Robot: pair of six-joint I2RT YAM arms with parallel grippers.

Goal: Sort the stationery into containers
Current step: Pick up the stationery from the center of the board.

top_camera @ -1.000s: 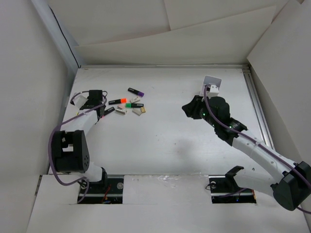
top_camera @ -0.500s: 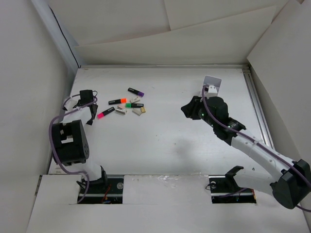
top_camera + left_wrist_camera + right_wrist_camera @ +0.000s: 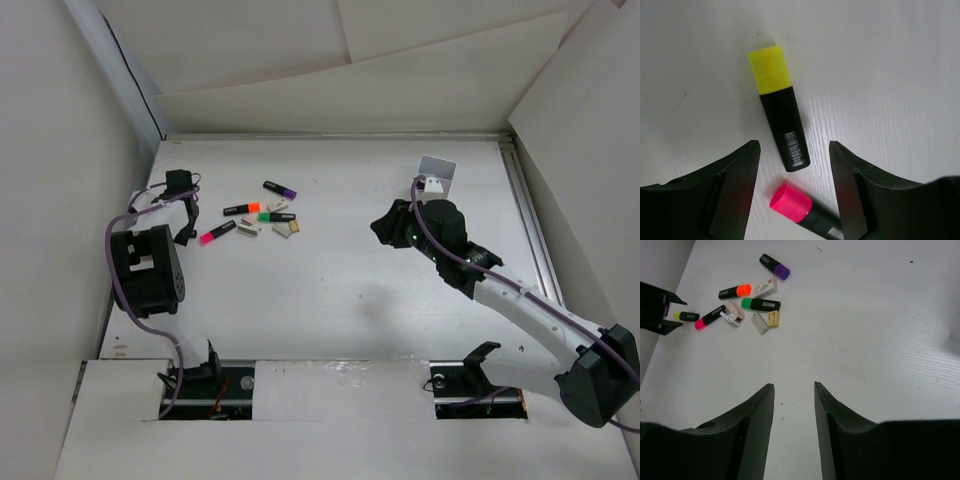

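Left gripper [image 3: 792,147], jaws spread and empty, straddles yellow marker [image 3: 780,107]; pink marker [image 3: 792,202] also lies between its fingers, nearer the wrist, so closing could snag both.

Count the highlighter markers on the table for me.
5, clustered far left: purple marker farthest, orange marker, green marker, pink marker, yellow marker under the left gripper. None appears hidden.

Markers [image 3: 262,217] lie clustered (pink marker [image 3: 216,233] nearest) beside the left arm [image 3: 180,188], well apart from the white box [image 3: 437,172].
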